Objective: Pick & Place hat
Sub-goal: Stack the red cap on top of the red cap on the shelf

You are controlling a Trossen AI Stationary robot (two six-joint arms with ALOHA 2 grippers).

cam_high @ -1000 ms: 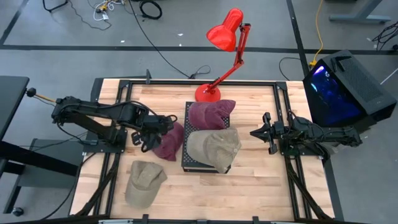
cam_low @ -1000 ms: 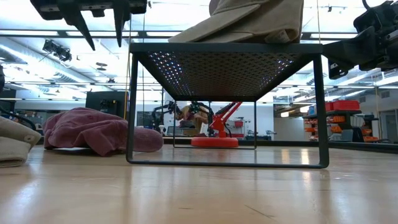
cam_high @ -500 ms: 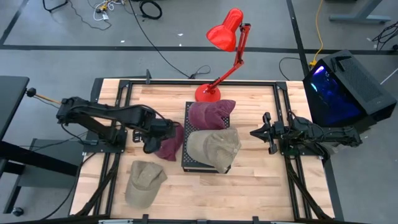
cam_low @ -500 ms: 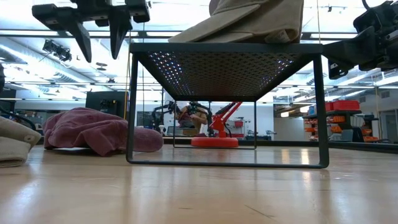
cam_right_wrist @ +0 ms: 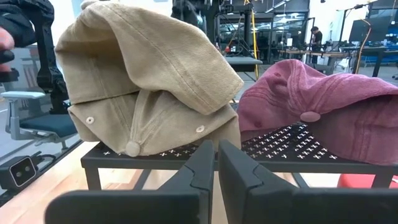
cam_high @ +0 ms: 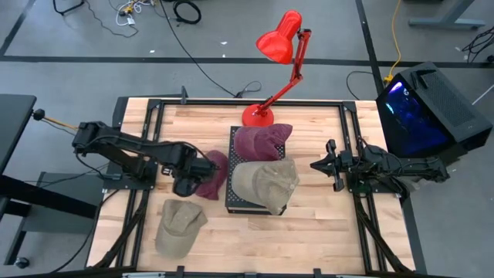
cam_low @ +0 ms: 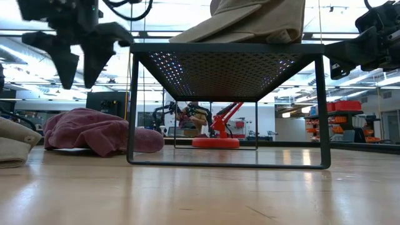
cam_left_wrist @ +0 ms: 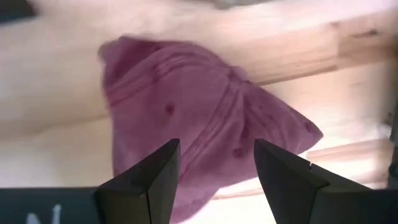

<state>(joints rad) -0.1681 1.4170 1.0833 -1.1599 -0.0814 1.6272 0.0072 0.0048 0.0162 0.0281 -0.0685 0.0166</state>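
The left end effector hangs with its fingers apart directly above the maroon cap lying on the counter, just beside the black perforated rack. In the left wrist view the cap sits between and beyond the two fingers, not yet touched. Another maroon cap and a tan cap already rest on the rack; a second tan cap lies on the counter, nearer the front edge than the left end effector. The right end effector waits on the far side of the rack, fingers together, empty.

Risks, as I judge them: the cloth is limp, so a shallow pinch could catch only a fold and slip. Descending too close to the rack could strike its leg.
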